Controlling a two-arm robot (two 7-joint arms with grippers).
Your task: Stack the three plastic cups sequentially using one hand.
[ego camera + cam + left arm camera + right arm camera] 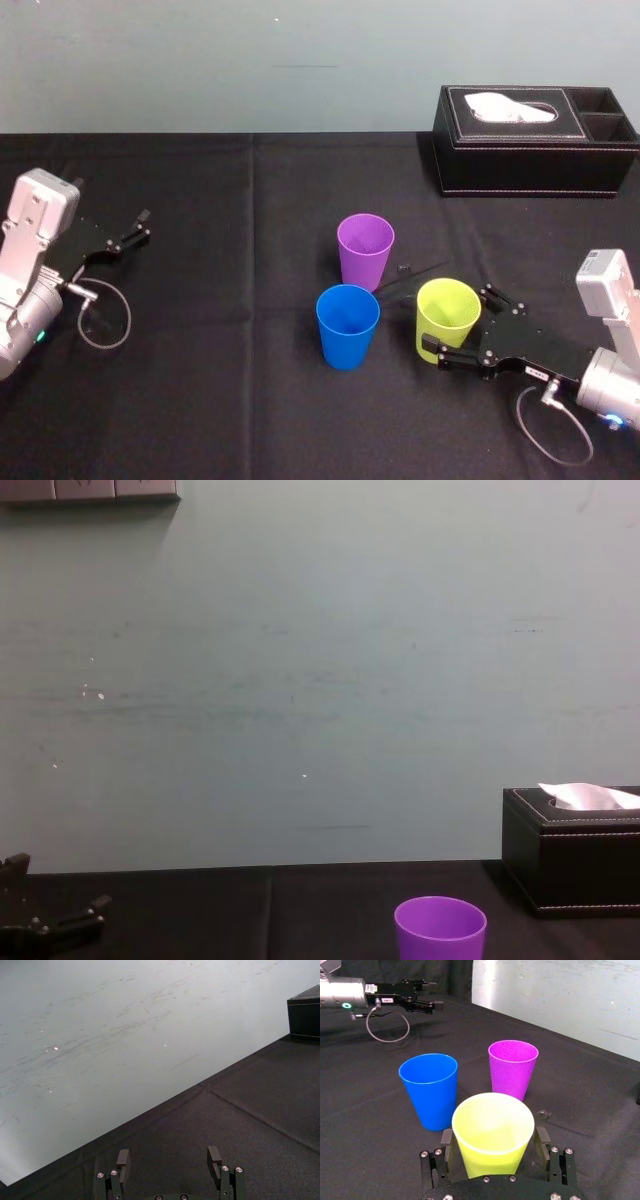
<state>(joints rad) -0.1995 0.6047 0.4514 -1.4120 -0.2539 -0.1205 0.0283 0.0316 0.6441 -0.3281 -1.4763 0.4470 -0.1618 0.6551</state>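
Note:
Three plastic cups stand upright on the black table (200, 400): purple (365, 250) farthest back, blue (347, 325) in front of it to the left, yellow-green (447, 318) to the right. My right gripper (458, 322) lies low around the yellow-green cup (492, 1135), open, with one finger (447, 1141) on each side and a thin gap to the cup wall. Close beyond it the right wrist view shows the blue cup (430, 1090) and the purple cup (512, 1070). My left gripper (135, 228) rests open and empty at the far left.
A black tissue box (535, 140) stands at the back right, well behind the cups. A loose cable loop (105, 320) lies by the left arm. Bare black cloth stretches between the left arm and the cups.

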